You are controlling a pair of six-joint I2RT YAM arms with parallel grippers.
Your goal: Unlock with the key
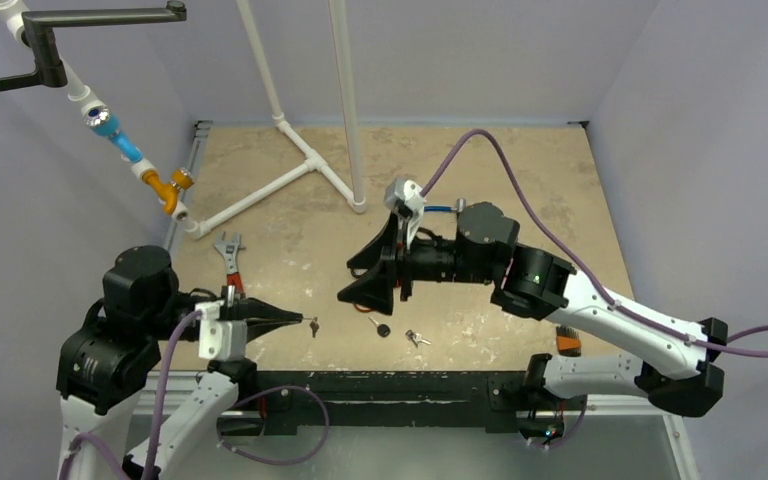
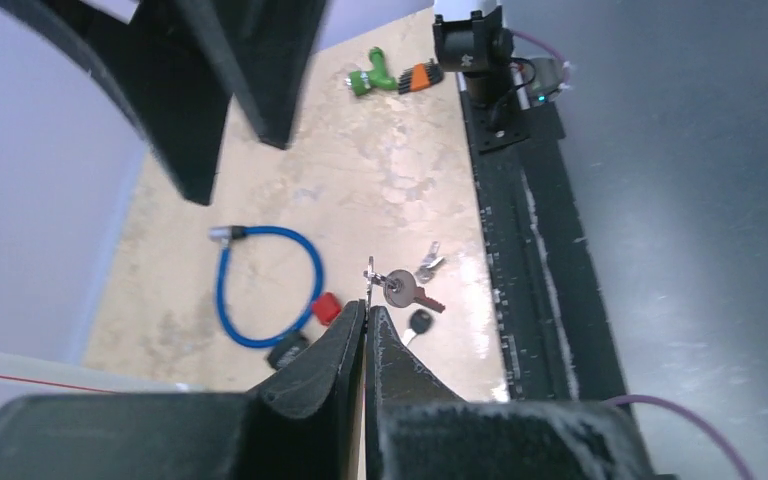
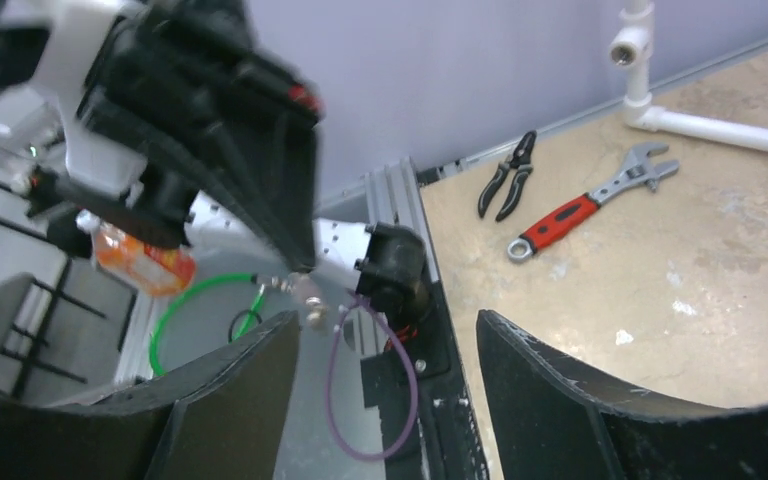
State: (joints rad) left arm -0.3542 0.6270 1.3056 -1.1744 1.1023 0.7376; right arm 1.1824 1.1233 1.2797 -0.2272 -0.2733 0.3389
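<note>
My left gripper [image 1: 307,322] is shut on a small silver key [image 2: 369,275] and holds it above the table; a second key [image 2: 405,290] hangs from its ring. The blue cable lock [image 2: 260,290] with a red piece and black body [image 2: 287,350] lies on the table beyond it. In the top view only a bit of blue cable [image 1: 440,209] shows behind the right arm. My right gripper [image 1: 344,281] is open and empty, hovering over the table's middle and facing the left gripper. The held key also shows in the right wrist view [image 3: 310,300].
A black-headed key [image 1: 380,327] and loose silver keys [image 1: 417,338] lie near the front edge. A red-handled wrench [image 1: 230,250] and pliers [image 3: 505,175] lie at the left. White pipes [image 1: 300,170] stand at the back. A green and orange tool [image 2: 390,77] lies at the right.
</note>
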